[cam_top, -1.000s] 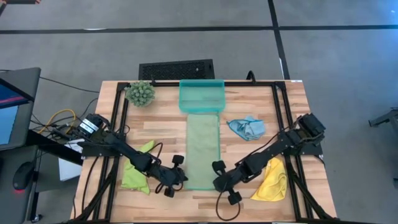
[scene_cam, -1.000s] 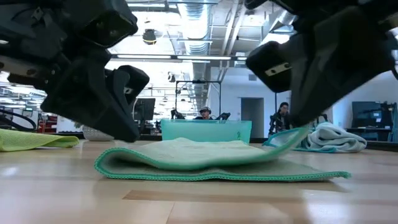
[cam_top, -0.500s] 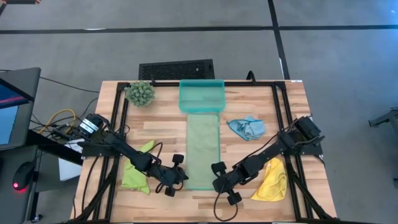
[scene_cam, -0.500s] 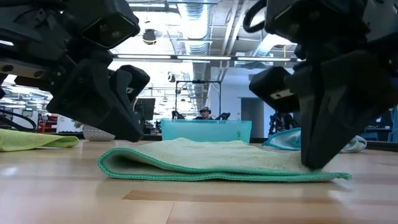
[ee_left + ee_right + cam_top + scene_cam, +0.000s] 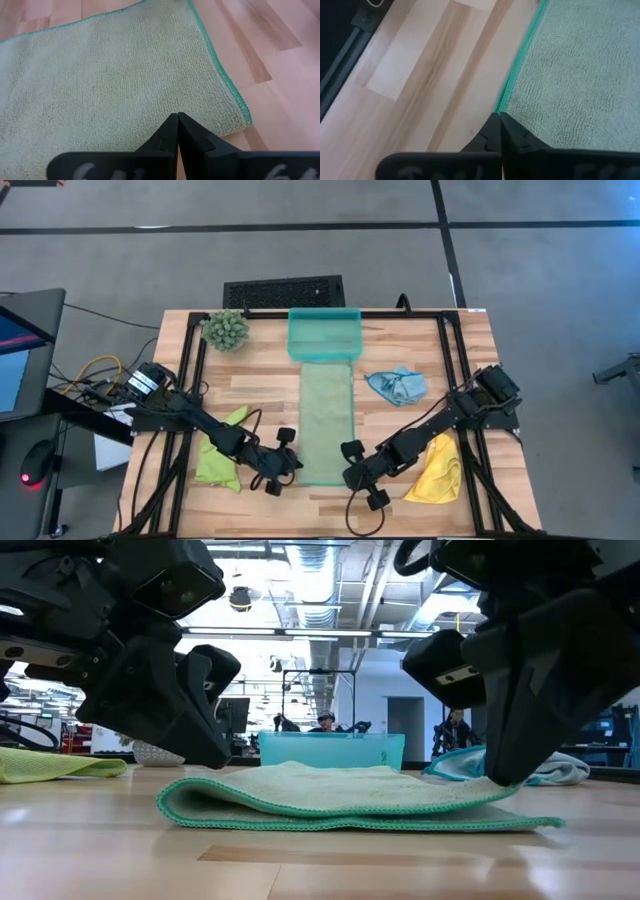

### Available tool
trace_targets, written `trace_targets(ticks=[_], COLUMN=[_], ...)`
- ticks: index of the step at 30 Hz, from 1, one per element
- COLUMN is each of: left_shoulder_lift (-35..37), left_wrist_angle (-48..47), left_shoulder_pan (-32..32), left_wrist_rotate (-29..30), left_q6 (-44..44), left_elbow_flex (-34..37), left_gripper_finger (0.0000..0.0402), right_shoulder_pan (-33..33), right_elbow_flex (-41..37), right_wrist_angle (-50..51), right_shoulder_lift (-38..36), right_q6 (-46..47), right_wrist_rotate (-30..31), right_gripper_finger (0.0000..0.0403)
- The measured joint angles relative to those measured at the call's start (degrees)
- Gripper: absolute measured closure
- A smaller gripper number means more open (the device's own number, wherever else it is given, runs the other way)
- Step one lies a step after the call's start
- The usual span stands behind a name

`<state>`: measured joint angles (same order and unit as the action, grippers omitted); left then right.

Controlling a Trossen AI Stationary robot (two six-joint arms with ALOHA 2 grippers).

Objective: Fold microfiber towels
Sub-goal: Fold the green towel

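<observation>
The pale sage green towel (image 5: 327,420) lies as a long doubled strip from the teal tray toward the near edge. In the low view (image 5: 340,795) its fold is on the left and its free edges are on the right. My left gripper (image 5: 293,463) is shut at its left side near the near end. My right gripper (image 5: 350,467) is shut at its right side. The lime green towel (image 5: 222,452) lies crumpled at the left, the light blue one (image 5: 397,385) at the right, and the yellow one (image 5: 437,470) at the near right. My left gripper has its shut fingertips (image 5: 177,120) on the towel's upper layer (image 5: 150,95), close to the folded left side (image 5: 175,802). The fingers slant down from the table's left. The cloth stays down on the table, puffed slightly under the tips. My right gripper pinches the upper layer's teal-hemmed right edge (image 5: 503,102) between its fingertips. The fingers slant down from the table's right. That edge (image 5: 480,788) is held a little above the lower layer, which lies flat on the table.
The teal plastic tray (image 5: 324,332) stands at the far middle, touching the strip's far end. The spiky green plant ball (image 5: 226,330) sits at the far left. Black frame rails (image 5: 190,380) run along both sides of the table.
My right gripper has gone down with the upper layer's right edge, which was lifted well above the lower layer. It dipped to the table, then rose slightly. The edge now sits just above the lower layer.
</observation>
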<state>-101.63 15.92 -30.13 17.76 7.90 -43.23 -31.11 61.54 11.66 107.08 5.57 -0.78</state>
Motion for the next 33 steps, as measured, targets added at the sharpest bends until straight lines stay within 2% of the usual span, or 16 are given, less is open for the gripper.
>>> trace_targets(ticks=[16, 33], left_shoulder_lift=[0.0, 0.0], left_wrist_angle=[-0.6, -0.8], left_shoulder_pan=[0.9, 0.9], left_wrist_rotate=[0.9, 0.8], left_q6=[1.0, 1.0], left_elbow_flex=[1.4, 1.4], left_gripper_finger=[0.0401, 0.0401], right_shoulder_pan=[-1.5, -1.5], right_elbow_flex=[0.0, 0.0], right_wrist_angle=[-0.5, -1.4], right_shoulder_lift=[-0.8, 0.0], right_q6=[2.1, 3.9], right_wrist_rotate=[-0.1, -3.7], right_gripper_finger=[0.0395, 0.0391])
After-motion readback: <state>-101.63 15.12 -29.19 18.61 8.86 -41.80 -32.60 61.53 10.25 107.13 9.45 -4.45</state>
